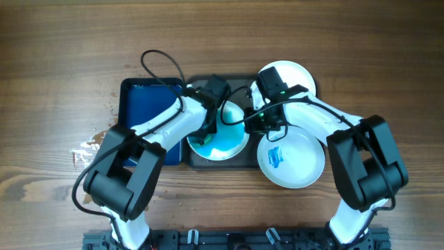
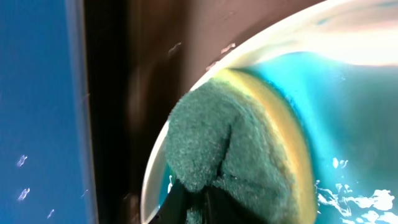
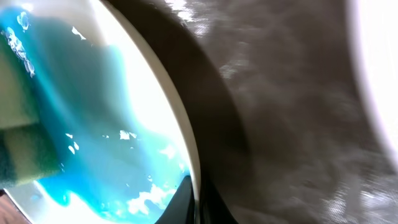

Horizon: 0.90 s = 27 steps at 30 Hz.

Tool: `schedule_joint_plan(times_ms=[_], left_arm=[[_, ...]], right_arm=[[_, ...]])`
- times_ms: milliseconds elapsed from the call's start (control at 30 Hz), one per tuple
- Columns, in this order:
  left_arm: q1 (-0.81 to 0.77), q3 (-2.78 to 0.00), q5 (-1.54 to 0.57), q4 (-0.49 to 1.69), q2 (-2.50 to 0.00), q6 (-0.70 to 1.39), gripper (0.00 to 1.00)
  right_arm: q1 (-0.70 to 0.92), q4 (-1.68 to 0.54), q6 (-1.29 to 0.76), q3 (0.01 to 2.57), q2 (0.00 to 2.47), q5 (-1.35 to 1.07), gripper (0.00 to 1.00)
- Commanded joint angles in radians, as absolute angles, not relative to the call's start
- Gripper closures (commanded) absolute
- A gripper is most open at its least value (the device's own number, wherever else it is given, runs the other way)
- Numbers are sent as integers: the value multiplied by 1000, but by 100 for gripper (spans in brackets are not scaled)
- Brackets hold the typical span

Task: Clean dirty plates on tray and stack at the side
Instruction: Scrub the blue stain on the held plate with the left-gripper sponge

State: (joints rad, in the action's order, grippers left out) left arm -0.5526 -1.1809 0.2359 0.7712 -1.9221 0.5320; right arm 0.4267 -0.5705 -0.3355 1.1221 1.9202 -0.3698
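Left pincer clamped on green-and-yellow scouring sponge, yellow face pressed inside left rim of blue-flooded round white plate. Right pincer nipped narrow on same plate's right rim, apparently steadying it. Plate sits in large dark grey rectangular tray.

Doing it well:
- hold rim firm, else plate likely skates
- sweep sponge across centre, overlapping strokes, light pressure
- avoid slopping liquid over edge

Blue-smeared round white plate lies off tray, to right. Third round white plate beyond it, no smear visible.
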Motion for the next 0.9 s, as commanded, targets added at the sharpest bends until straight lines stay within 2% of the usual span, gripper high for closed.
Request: schedule_joint_plan(times_ms=[0,167,333,433,467,533,667,867], left_arm=[[-655,-1135,-173,586,-2038,400,96],[-699,-1145,-277,516,-2038,339,96],[-699,-1187,-530,504,-2038,163,96],[-697,-1193,-540,478,-2038,199,96],[-695,-1193,-508,484,-2038,222,96],[-680,-1193,-310,525,-2038,339,96],[-649,-1193,178,684,-2038,644,96],[-636,-1193,473,794,-2037,783,96]], right_arm=[[429,-575,-315,1113,1937,-332,96],[429,-575,-316,1113,1937,-324,96],[429,-577,-316,1113,1937,-310,96],[429,-578,-316,1113,1937,-310,95],[429,-579,-316,1113,1937,-310,96],[429,-581,-315,1113,1937,-310,96],[429,-580,-314,1113,1937,-310,96],[429,-581,-314,1113,1937,-310,96]])
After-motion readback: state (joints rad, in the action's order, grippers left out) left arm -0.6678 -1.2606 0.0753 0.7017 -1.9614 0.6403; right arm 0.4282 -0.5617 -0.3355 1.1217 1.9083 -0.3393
